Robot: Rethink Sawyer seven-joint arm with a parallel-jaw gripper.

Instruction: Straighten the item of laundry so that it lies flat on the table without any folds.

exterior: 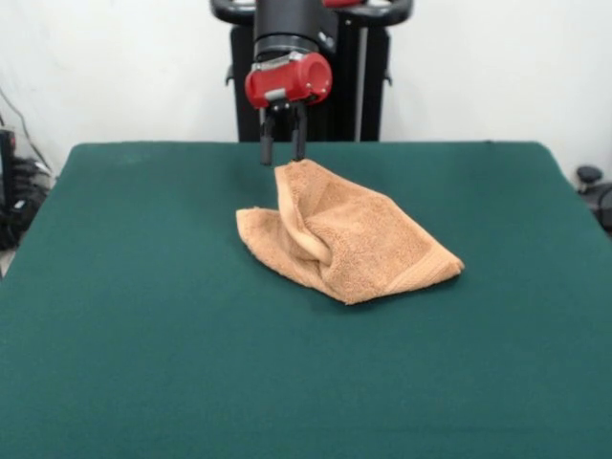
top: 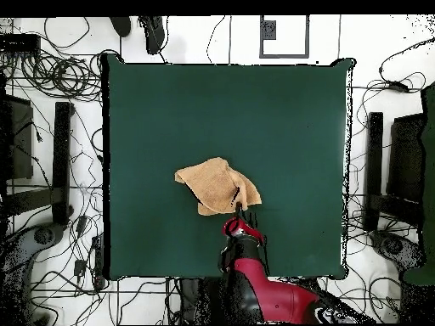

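Green felt covers the bench (exterior: 143, 363), and the near half of it, closest to the front camera, carries nothing. Near the centre of the bench, somewhat toward the far edge where the robot stands, lies the towel (exterior: 349, 239). It is orange-tan terry cloth, crumpled, with one fold running across its middle and one corner raised toward the robot. A woven band shows along the hem at its near right corner in the front view.

Jaws (exterior: 283, 151): two dark fingers point downward from a red gripper body, standing a narrow gap apart and holding nothing. In the front view their tips sit just above and slightly behind the raised corner of the towel; contact cannot be confirmed. In the overhead view the jaws (top: 245, 210) lie at the towel (top: 217, 184) edge nearest the robot base.

Beyond the far edge stands the black pedestal (exterior: 311, 96) against a white wall (exterior: 115, 67). Overhead, cables (top: 59, 72) and black stands (top: 61, 157) surround the bench (top: 280, 110) on a pale floor.
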